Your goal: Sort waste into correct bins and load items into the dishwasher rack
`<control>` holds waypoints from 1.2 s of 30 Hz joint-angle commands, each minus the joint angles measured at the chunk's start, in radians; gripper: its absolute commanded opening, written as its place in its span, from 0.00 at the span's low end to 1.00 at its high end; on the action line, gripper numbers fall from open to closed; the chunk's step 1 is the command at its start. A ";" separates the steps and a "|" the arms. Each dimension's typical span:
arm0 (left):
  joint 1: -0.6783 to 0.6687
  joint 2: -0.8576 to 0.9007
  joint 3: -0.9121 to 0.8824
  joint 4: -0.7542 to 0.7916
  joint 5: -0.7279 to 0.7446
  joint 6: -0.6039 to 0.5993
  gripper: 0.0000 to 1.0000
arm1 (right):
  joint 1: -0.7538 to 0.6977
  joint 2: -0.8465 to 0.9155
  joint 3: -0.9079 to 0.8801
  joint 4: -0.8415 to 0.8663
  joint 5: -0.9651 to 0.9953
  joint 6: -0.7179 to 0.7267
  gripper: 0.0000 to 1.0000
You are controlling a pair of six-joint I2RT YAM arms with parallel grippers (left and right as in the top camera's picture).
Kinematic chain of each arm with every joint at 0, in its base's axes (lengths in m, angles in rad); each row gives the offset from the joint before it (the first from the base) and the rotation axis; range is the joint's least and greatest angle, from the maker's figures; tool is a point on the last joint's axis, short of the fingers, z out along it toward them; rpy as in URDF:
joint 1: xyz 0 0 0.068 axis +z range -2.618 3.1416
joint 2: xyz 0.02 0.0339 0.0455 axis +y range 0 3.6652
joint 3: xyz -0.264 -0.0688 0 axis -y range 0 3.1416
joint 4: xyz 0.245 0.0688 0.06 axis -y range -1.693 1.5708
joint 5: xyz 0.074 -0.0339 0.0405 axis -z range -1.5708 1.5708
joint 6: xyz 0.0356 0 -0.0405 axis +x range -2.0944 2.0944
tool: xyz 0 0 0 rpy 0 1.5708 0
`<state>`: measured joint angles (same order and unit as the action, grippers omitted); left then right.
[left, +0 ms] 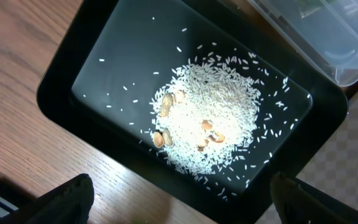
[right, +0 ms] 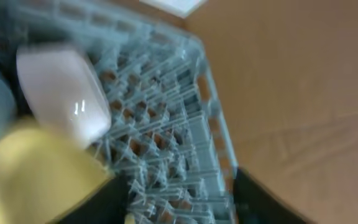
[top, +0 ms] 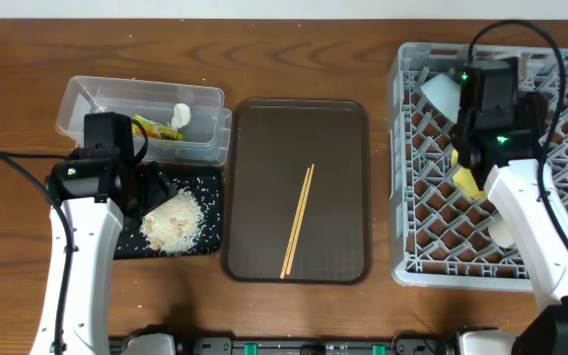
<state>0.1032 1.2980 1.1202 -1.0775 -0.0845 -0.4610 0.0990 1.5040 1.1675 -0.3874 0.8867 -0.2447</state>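
2 chopsticks (top: pixel 298 221) on brown tray (top: pixel 259 168), 1 rice pile (top: pixel 174 223).

White rice (left: pixel 210 112) heaped in black tray (left: pixel 104 56); two chopsticks (top: pixel 297 221) lying on brown tray (top: pixel 264 148).

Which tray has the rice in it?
The black tray, heaped with white rice. The clear tub holds a wrapper and tissue; the brown tray holds only chopsticks.

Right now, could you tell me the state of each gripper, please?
Left gripper: open, empty, above the black tray.
Right gripper: open, empty, over the rack.
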 commanded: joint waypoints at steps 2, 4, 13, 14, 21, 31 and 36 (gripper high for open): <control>0.004 -0.005 -0.004 -0.006 -0.006 -0.008 0.93 | -0.006 -0.060 0.005 0.065 -0.021 0.028 0.68; 0.004 -0.005 -0.004 -0.006 -0.006 -0.008 0.93 | -0.005 -0.100 0.005 0.087 -0.087 0.028 0.69; 0.004 -0.005 -0.004 -0.006 -0.006 -0.008 0.93 | 0.117 -0.245 0.005 0.017 -0.951 0.217 0.59; 0.004 -0.005 -0.004 -0.006 -0.006 -0.008 0.93 | 0.131 -0.241 0.005 0.007 -0.999 0.254 0.58; 0.004 -0.005 -0.004 -0.006 -0.006 -0.008 0.94 | 0.312 -0.119 0.005 -0.163 -1.082 0.462 0.53; 0.004 -0.005 -0.004 -0.006 -0.006 -0.008 0.93 | 0.526 0.189 0.005 -0.223 -1.048 0.666 0.44; 0.004 -0.005 -0.004 -0.006 -0.006 -0.008 0.93 | 0.564 0.314 0.005 -0.231 -0.991 0.795 0.43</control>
<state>0.1032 1.2980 1.1202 -1.0782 -0.0818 -0.4610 0.6464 1.7767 1.1694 -0.6140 -0.1410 0.4343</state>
